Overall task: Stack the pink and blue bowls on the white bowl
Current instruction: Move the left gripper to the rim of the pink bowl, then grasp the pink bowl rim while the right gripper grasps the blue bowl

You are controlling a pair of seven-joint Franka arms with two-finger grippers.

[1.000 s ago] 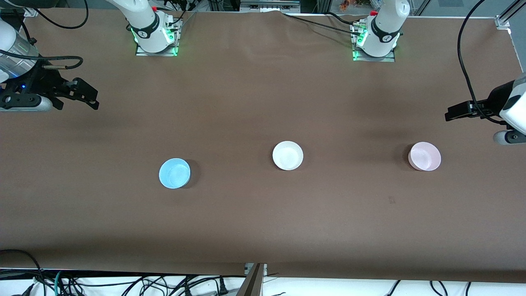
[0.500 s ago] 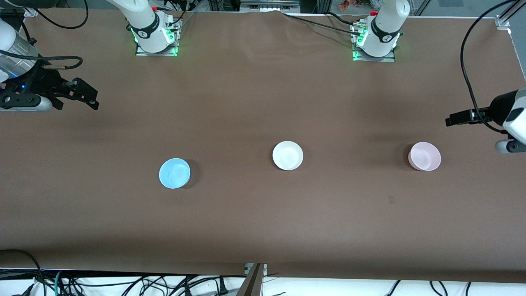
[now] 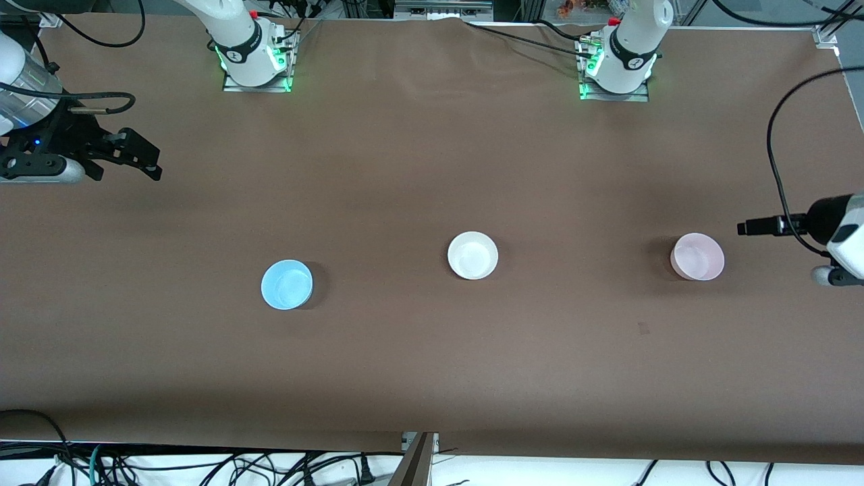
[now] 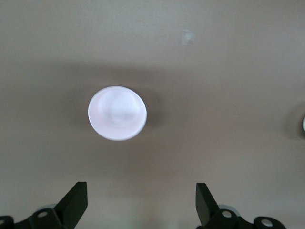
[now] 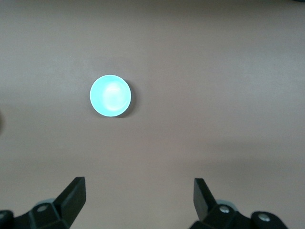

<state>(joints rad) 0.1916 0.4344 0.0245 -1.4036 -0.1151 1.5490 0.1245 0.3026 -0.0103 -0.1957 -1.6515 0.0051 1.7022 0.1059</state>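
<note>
My table (image 3: 432, 169) is plain brown all over. On it I see a light sky-blue bowl (image 3: 287, 285), a plain white bowl (image 3: 472, 255) and a pale pink bowl (image 3: 697, 256), none patterned. My claws' fingers (image 4: 76, 202) are black.

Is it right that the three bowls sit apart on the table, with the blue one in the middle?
Not quite. The three bowls do sit apart, but the white bowl is in the middle, between the blue bowl and the pink bowl. The front view shows it.
</note>
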